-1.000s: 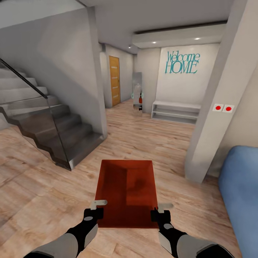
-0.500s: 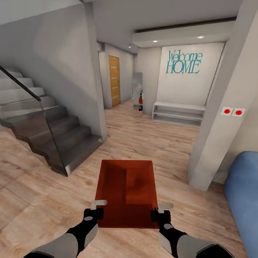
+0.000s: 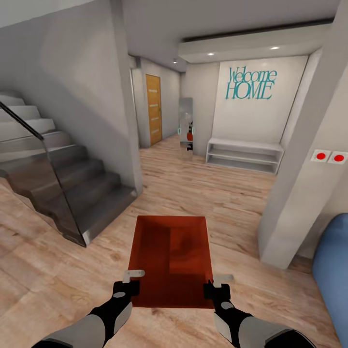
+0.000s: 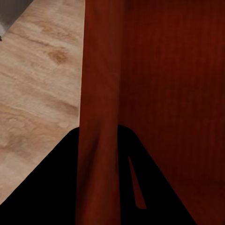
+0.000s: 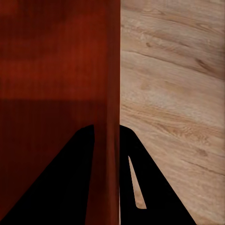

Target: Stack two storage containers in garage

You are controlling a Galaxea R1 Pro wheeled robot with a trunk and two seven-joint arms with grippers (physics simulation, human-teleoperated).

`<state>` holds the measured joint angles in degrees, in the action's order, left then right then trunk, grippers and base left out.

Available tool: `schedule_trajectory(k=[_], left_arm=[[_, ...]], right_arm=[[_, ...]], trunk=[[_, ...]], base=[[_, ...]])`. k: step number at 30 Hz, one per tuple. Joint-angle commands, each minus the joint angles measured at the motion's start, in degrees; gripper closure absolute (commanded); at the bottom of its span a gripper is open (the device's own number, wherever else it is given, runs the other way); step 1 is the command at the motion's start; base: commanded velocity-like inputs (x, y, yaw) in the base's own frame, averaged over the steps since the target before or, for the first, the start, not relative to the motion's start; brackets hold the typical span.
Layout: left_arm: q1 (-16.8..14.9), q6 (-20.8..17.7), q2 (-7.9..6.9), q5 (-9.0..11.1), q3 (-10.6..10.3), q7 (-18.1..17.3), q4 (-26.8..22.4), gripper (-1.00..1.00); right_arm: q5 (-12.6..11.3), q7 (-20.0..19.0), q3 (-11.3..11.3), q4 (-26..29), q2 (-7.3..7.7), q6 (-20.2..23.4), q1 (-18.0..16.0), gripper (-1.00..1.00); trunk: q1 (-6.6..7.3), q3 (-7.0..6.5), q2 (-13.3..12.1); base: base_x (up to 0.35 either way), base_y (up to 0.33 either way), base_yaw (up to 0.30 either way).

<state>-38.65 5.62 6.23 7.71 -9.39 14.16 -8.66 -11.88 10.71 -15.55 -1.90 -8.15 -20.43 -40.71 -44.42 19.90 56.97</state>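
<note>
blue sofa point(image 3: 333, 261) cropped, staircase point(image 3: 53, 188) cut off

1. Orange-red container point(image 3: 170, 258), carried low over the plank floor point(image 3: 227, 193).
2. Left gripper point(image 3: 129, 282) and right gripper point(image 3: 217, 285), clamped on its near side walls.
3. Staircase point(image 3: 63, 183) at left.
4. Blue sofa point(image 3: 333, 270) at right.
5. Wooden door point(image 3: 154, 109), "Welcome HOME" wall point(image 3: 251, 84) ahead.
</note>
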Motion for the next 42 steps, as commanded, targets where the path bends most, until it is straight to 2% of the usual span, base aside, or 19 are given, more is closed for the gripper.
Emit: schedule_trajectory(k=[1, 26, 42], left_arm=[[-0.06, -0.08, -3.39, 5.39, 2.09, 0.43, 0.05, 1.00], [-0.09, -0.08, -3.41, 5.39, 2.09, 0.43, 0.05, 1.00], [-0.06, -0.08, -3.41, 5.39, 2.09, 0.43, 0.05, 1.00]], right_arm=[[1.94, -0.16, 2.65, 0.14, 0.86, 0.00, -0.08, 1.00], [2.02, -0.13, 2.63, 0.18, 0.80, -0.06, -0.08, 1.00], [1.94, -0.16, 2.63, 0.17, 0.86, -0.05, -0.08, 1.00]], trunk=[[-0.04, 0.07, 0.04], [-0.04, 0.07, 0.04], [-0.04, 0.07, 0.04]], base=[[0.323, 0.000, 0.000], [0.323, 0.000, -0.005], [0.323, 0.000, -0.203]])
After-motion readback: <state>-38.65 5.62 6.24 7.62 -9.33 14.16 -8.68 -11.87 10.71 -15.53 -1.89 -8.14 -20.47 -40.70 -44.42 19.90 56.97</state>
